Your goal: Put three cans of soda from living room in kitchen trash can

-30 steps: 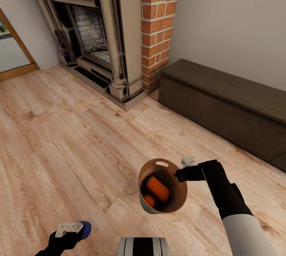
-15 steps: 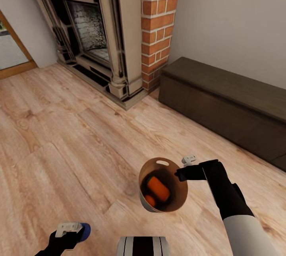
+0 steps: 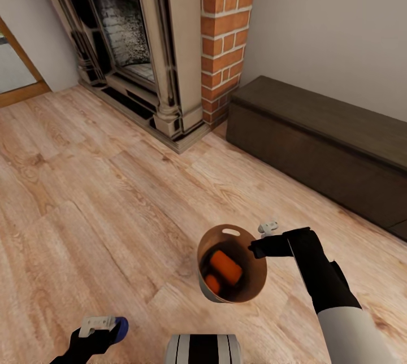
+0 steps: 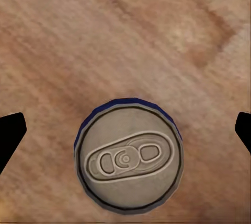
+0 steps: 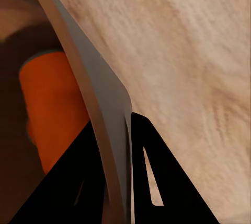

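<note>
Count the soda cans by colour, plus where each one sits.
Orange cans: 2, one and another lying inside the trash can, its rim pinched by the right gripper.
Blue can: 1, on the floor below the left gripper.
Total: 3

Two orange soda cans (image 3: 225, 267) (image 3: 212, 284) lie inside one round grey pail with a tan-brown inside (image 3: 257, 282). One blue soda can (image 3: 120, 327) is beside the pail. One dark bench (image 3: 316, 138) stands behind the pail.

Wood plank floor (image 3: 113, 194), dark bench (image 3: 322, 143), fireplace (image 3: 135, 47)
</note>
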{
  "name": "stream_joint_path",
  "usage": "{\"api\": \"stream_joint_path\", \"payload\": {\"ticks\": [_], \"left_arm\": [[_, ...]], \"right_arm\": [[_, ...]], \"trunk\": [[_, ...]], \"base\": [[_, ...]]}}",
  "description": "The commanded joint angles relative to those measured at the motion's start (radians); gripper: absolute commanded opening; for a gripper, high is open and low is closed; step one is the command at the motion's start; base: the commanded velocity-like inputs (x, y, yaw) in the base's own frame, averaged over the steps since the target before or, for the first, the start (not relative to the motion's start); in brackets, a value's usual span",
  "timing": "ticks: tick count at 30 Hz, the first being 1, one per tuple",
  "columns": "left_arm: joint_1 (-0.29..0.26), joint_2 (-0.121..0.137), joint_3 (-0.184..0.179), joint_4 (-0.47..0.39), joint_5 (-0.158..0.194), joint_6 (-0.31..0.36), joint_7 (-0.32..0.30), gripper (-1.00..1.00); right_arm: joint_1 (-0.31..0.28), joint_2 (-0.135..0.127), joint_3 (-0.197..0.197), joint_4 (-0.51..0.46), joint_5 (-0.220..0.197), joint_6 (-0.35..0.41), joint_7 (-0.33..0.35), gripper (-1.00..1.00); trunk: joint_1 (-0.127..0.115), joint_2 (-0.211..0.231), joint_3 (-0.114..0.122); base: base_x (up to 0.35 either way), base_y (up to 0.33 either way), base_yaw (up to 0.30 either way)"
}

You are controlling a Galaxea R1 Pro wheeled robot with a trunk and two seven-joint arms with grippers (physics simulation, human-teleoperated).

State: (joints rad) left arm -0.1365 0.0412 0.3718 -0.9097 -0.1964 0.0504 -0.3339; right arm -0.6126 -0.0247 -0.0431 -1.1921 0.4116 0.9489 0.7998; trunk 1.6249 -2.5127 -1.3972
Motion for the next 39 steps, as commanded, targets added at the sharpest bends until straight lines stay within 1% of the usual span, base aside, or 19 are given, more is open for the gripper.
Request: {"api": "stream_joint_path", "payload": {"ticks": [1,11,17,24,34,39], "left_arm": [[0.0,0.0,0.0,0.001,0.0,0.0,0.0,1.0],[0.0,0.0,-0.001,0.002,0.0,0.0,0.001,1.0],[0.0,0.0,-0.001,-0.002,0.0,-0.001,0.0,1.0],[0.001,0.001,-0.001,-0.006,0.0,-0.001,-0.002,1.0],[0.002,0.0,-0.001,-0.009,0.0,-0.001,-0.001,1.0],[0.001,0.0,-0.001,-0.006,0.0,0.0,-0.001,1.0]], "right_arm": [[0.0,0.0,0.0,-0.001,-0.025,0.011,0.006,-1.0],[0.0,0.0,0.0,-0.001,-0.025,0.011,0.006,-1.0],[0.0,-0.001,-0.005,-0.008,-0.025,0.01,0.006,-1.0],[0.0,-0.001,-0.004,-0.012,-0.025,0.01,0.006,-1.0],[0.002,-0.001,-0.002,-0.012,-0.025,0.011,0.006,-1.0],[0.002,-0.001,-0.003,-0.012,-0.025,0.011,0.006,-1.0]], "trunk": [[0.0,0.0,-0.004],[0.005,-0.003,-0.043],[0.005,-0.003,-0.043],[0.005,-0.003,-0.043],[0.005,-0.003,-0.043],[0.007,-0.004,-0.062]], "base": [[0.0,0.0,0.0],[0.0,0.0,0.0],[0.0,0.0,0.0],[0.095,0.0,0.0],[0.016,0.0,0.0],[0.001,0.0,0.0]]}}
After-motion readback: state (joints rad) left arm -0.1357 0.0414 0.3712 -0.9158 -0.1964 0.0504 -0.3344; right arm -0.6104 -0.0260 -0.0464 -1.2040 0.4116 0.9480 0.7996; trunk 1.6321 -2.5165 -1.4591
